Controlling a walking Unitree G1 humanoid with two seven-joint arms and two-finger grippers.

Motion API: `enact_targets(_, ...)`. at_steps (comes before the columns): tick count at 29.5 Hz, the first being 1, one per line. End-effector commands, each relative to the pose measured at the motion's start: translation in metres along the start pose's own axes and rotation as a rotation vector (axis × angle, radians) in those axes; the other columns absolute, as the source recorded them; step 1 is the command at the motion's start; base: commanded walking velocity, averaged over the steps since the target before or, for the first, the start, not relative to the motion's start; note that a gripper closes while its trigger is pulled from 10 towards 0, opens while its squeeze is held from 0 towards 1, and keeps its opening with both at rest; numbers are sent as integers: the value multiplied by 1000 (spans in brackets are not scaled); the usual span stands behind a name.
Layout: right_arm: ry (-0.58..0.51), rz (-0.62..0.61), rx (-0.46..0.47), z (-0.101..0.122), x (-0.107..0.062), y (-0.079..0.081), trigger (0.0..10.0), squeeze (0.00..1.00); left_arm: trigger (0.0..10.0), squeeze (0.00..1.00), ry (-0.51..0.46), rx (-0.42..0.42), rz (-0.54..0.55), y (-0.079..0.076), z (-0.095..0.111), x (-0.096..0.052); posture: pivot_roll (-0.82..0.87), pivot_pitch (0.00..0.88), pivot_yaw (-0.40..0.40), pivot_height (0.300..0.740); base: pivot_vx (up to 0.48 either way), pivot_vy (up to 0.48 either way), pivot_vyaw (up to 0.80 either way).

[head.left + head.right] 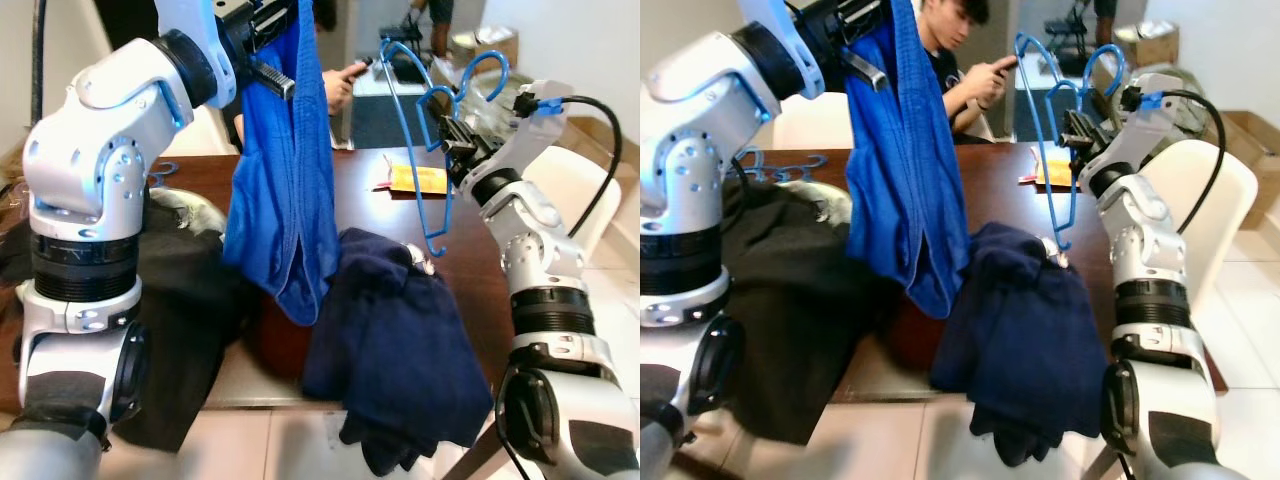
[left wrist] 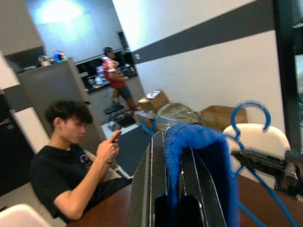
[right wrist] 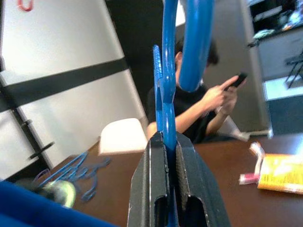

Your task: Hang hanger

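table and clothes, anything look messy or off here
Yes. The navy garment lies crumpled and spills over the front edge of the brown table. A black garment also droops off that edge. The blue hanger in the right gripper is empty, while the left gripper holds up the blue garment.

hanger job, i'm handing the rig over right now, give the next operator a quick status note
Left gripper: raised high, shut on the blue garment, which hangs down over the table.
Right gripper: raised over the table's right side, shut on the blue hanger near its hook.
Other things: a dark navy garment heaped at the table's front edge, black clothing on the left, spare blue hangers at the far left. A person sits across the table with a phone.
Done: garment and hanger both lifted.
Left: get the garment onto the hanger, then hang it.
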State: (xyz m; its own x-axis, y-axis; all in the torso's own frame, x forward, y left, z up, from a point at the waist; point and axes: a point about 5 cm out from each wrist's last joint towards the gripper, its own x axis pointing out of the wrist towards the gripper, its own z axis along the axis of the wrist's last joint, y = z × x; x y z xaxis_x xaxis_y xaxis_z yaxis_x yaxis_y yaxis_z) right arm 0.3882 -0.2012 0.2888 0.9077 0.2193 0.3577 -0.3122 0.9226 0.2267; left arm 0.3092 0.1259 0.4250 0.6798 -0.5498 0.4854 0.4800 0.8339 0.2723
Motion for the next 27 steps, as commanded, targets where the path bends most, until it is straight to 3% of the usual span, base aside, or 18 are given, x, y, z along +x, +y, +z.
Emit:
enact_targets(1,-63,-14,8,13,0,-3,10000,0,10000,0,-44,20,14,3,14,0,123,17,18,740,-480,0,0)
enact_targets(7,-84,-29,8,17,-1,-6,10000,0,10000,0,-59,17,7,1,18,2,119,19,20,740,-480,0,0)
enact_targets(10,-94,-98,-1,19,-5,-18,10000,0,10000,0,-72,-28,-47,-13,17,8,115,24,25,740,-480,0,0)
enact_targets(13,-94,-123,-7,20,-7,-22,10000,0,10000,0,-71,-40,-60,-17,16,9,115,24,25,740,-480,0,0)
enact_targets(16,-59,-229,-52,16,-12,-38,10000,0,10000,0,-67,-117,-158,-38,7,12,108,29,30,740,-387,0,-783)
enact_targets(19,-39,-277,-81,14,-15,-44,10000,0,10000,0,-55,-154,-223,-48,0,12,106,31,31,740,-114,0,-781)
enact_targets(23,4,-318,-136,10,-18,-50,10000,0,10000,0,3,-109,-244,-44,-16,3,96,35,35,740,0,0,-781)
enact_targets(27,57,-358,-217,4,-22,-56,10000,0,10000,0,117,-47,-177,-23,-50,-14,92,39,35,740,0,0,-781)
